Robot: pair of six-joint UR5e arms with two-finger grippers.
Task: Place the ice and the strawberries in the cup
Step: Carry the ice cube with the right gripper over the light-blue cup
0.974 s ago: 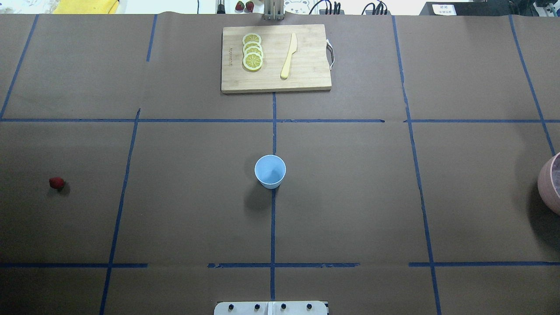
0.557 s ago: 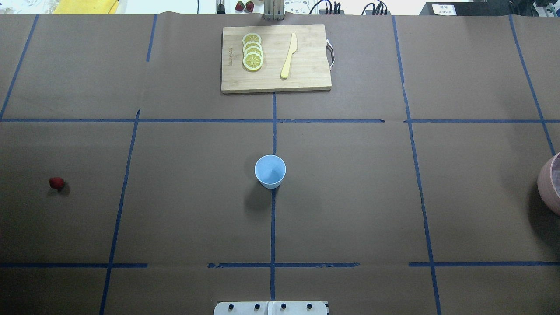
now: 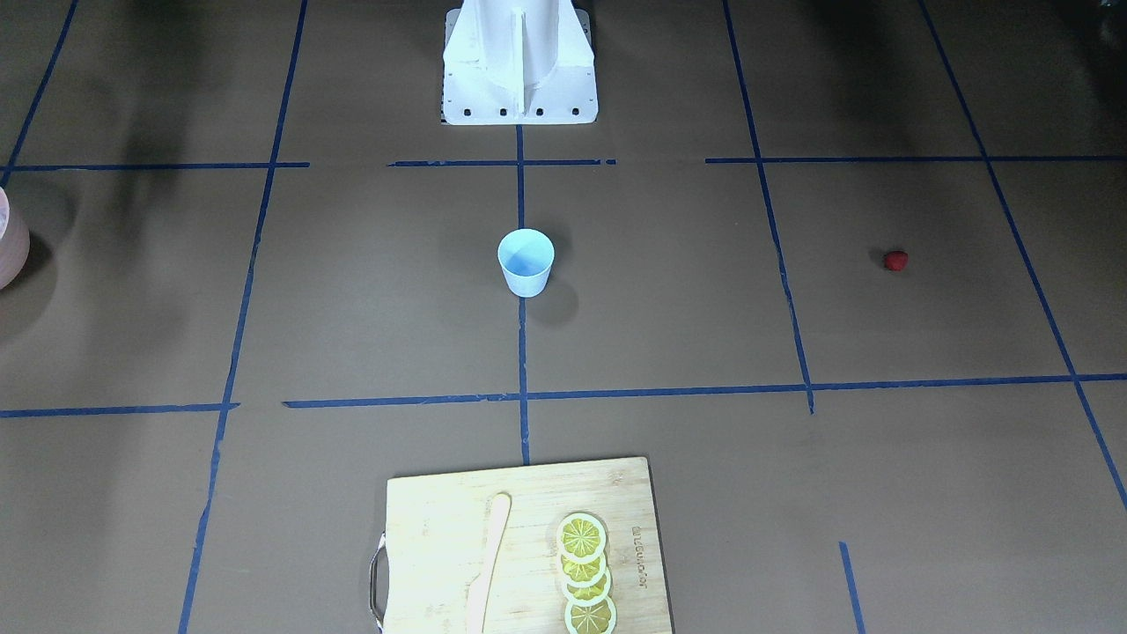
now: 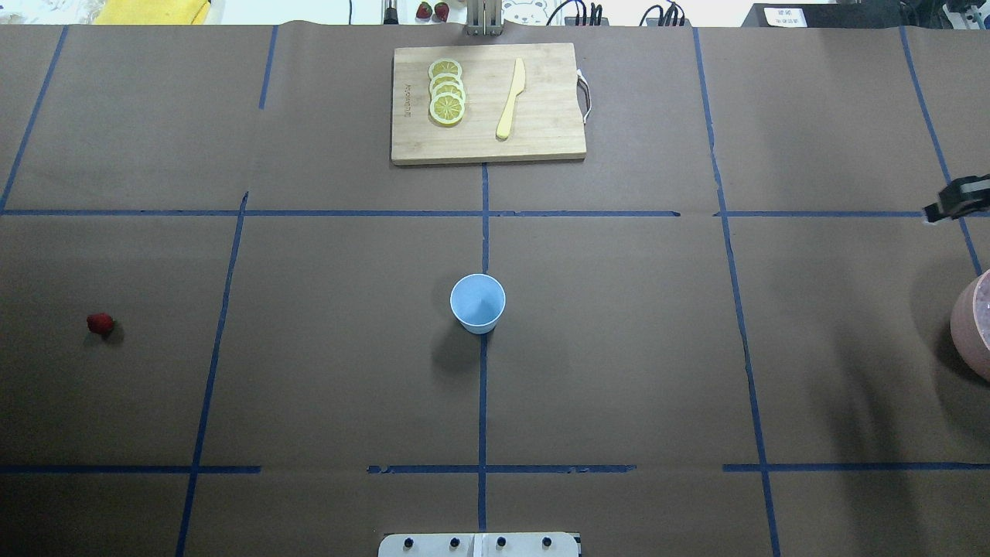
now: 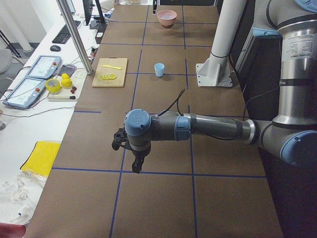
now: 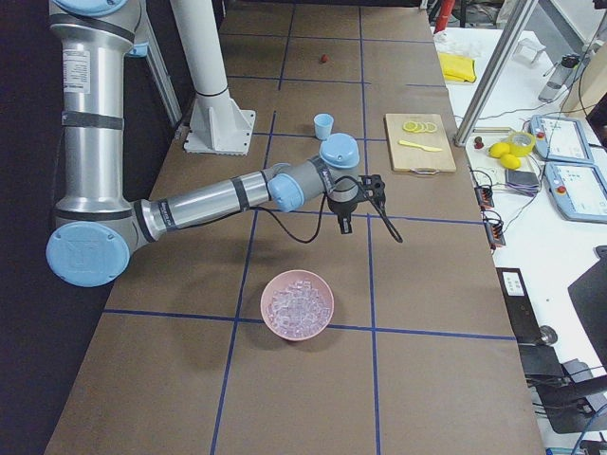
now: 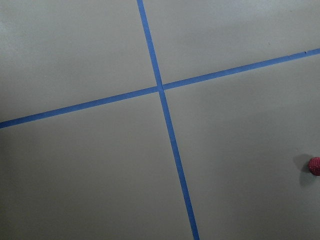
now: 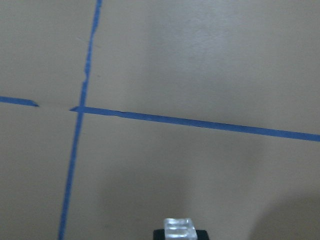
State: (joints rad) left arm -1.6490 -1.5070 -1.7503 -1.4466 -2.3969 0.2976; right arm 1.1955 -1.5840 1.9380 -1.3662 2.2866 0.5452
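Note:
The light blue cup (image 4: 478, 303) stands upright at the table's middle and looks empty; it also shows in the front view (image 3: 526, 261). The red strawberry (image 4: 100, 323) lies far to the left on the table, and at the right edge of the left wrist view (image 7: 314, 165). My right gripper (image 6: 344, 225) hangs above the table beyond the pink bowl, just inside the overhead view's right edge (image 4: 955, 201). It is shut on an ice cube (image 8: 179, 229). My left gripper (image 5: 135, 164) hovers over the table's left end; I cannot tell whether it is open.
A pink bowl (image 6: 298, 305) full of ice cubes stands at the right end, cut by the overhead view's edge (image 4: 973, 325). A wooden cutting board (image 4: 541, 116) at the far middle holds lemon slices (image 4: 446, 91) and a yellow knife (image 4: 510, 99).
My right gripper has come into the overhead view at the right edge, above the pink bowl's far side. The cup and the strawberry have not moved.

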